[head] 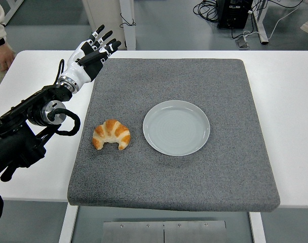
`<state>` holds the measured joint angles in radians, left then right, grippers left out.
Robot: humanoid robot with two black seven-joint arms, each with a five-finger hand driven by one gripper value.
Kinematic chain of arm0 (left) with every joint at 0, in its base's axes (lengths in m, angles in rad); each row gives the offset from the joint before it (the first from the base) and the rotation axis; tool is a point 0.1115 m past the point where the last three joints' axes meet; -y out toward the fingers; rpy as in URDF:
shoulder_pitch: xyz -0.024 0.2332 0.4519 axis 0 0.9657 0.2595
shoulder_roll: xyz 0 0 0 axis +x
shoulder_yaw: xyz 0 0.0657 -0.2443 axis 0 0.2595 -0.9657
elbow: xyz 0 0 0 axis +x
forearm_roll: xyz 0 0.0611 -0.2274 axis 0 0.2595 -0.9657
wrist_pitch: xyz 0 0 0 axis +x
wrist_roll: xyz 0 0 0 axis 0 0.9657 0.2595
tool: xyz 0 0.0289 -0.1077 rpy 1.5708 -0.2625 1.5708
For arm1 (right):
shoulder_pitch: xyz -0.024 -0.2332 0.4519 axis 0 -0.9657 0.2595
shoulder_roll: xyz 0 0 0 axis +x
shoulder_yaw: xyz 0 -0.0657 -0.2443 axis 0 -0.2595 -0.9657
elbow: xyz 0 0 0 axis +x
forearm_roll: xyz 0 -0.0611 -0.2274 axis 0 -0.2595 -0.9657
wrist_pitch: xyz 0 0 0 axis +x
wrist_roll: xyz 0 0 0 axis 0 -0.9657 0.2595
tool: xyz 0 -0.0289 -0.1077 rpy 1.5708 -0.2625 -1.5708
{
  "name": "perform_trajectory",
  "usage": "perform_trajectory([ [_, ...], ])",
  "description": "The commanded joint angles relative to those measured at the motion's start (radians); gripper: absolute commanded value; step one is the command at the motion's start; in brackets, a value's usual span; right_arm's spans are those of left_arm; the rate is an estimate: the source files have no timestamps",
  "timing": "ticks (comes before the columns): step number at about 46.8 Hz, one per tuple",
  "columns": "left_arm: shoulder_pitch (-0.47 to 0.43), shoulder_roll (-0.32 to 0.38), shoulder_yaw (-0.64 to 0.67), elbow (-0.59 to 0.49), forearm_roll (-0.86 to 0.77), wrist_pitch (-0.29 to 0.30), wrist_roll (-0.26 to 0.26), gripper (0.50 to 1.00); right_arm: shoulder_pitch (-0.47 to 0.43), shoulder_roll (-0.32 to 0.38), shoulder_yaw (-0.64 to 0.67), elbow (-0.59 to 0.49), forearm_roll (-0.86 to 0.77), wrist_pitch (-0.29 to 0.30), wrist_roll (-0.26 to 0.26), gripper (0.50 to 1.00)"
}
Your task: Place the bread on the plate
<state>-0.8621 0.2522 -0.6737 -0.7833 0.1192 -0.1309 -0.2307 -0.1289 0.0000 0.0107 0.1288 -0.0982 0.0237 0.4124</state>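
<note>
Left of the round pale-grey plate (176,127), a golden crescent bread (111,134) lies on the grey mat (204,81); left hand (88,59) beyond it, fingers (110,48) released

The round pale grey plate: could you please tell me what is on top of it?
Nothing rests on the round pale grey plate; its whole surface shows. The golden croissant lies beside it on the grey mat.

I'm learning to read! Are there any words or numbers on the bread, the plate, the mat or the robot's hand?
No words, numbers or signs can be read anywhere in this picture.
Croissant: no text.
Plate: plain, no text.
Grey mat: no text.
Left hand: black and white, no readable marking.
Black box on the floor behind the table: too small to show any label.
</note>
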Motion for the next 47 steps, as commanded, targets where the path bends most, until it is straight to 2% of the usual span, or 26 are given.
perform_trajectory([
  [1, 0.000, 0.004, 0.000, -0.001, 0.004, 0.000, 0.004, 0.972, 0.000, 0.000, 0.000, 0.000, 0.000, -0.001, 0.000, 1.000],
  [9, -0.001, 0.013, 0.006, -0.004, 0.072, 0.004, -0.001, 0.972, 0.000, 0.000, 0.000, 0.000, 0.000, -0.001, 0.000, 1.000],
  [16, -0.012, 0.050, 0.085, -0.020, 0.142, 0.007, -0.001, 0.972, 0.000, 0.000, 0.000, 0.000, 0.000, -0.001, 0.000, 1.000],
  [25, 0.000, 0.113, 0.103, -0.145, 0.143, 0.010, -0.001, 0.972, 0.000, 0.000, 0.000, 0.000, 0.000, -0.001, 0.000, 1.000],
  [29, 0.000, 0.127, 0.105, -0.185, 0.145, 0.039, -0.001, 0.972, 0.000, 0.000, 0.000, 0.000, 0.000, -0.001, 0.000, 1.000],
  [35, 0.000, 0.171, 0.128, -0.261, 0.180, 0.046, -0.001, 0.972, 0.000, 0.000, 0.000, 0.000, 0.000, -0.001, 0.000, 1.000],
  [43, 0.005, 0.231, 0.161, -0.398, 0.280, 0.126, -0.001, 0.972, 0.000, 0.000, 0.000, 0.000, 0.000, -0.001, 0.000, 1.000],
  [47, 0.014, 0.256, 0.181, -0.444, 0.318, 0.146, -0.001, 0.972, 0.000, 0.000, 0.000, 0.000, 0.000, -0.001, 0.000, 1.000],
])
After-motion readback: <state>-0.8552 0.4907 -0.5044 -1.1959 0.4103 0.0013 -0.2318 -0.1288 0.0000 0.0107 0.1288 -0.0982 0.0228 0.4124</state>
